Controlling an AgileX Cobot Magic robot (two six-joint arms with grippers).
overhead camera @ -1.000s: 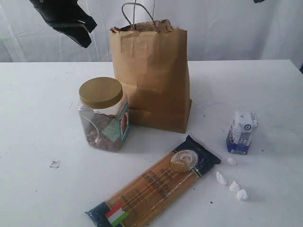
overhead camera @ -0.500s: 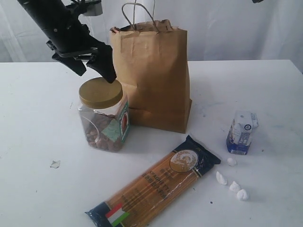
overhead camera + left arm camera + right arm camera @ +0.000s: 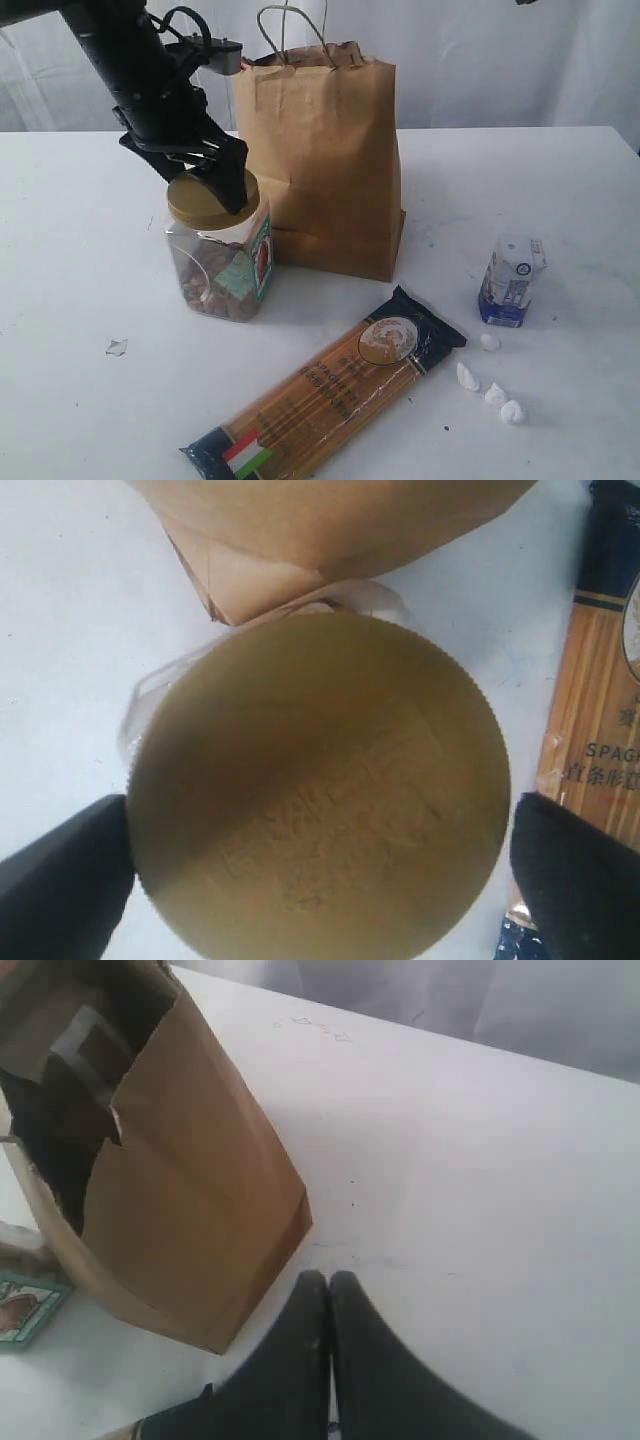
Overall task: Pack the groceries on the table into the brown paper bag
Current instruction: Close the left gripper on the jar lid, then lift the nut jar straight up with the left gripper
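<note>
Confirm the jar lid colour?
Gold lid, clearest in the left wrist view.

Robot lab or data-collection bay, staged setup. Cues: plain white table (image 3: 80,260) with faint scuffs and specks fills the exterior view. A white draped curtain (image 3: 480,60) hangs as a backdrop right behind it and hides the rest of the room. A black robot arm (image 3: 140,70) with cabling reaches in from the upper left. Groceries are spaced out like props: brown paper bag (image 3: 320,160) upright at the back, gold-lidded clear jar (image 3: 220,260) just beside it, long spaghetti pack (image 3: 320,395) flat in front, white-blue carton (image 3: 512,280) at right, small white lumps (image 3: 495,392) near it. The right wrist view shows the same white table and curtain. Lighting is flat and even. Anything more about the room cannot be told.
</note>
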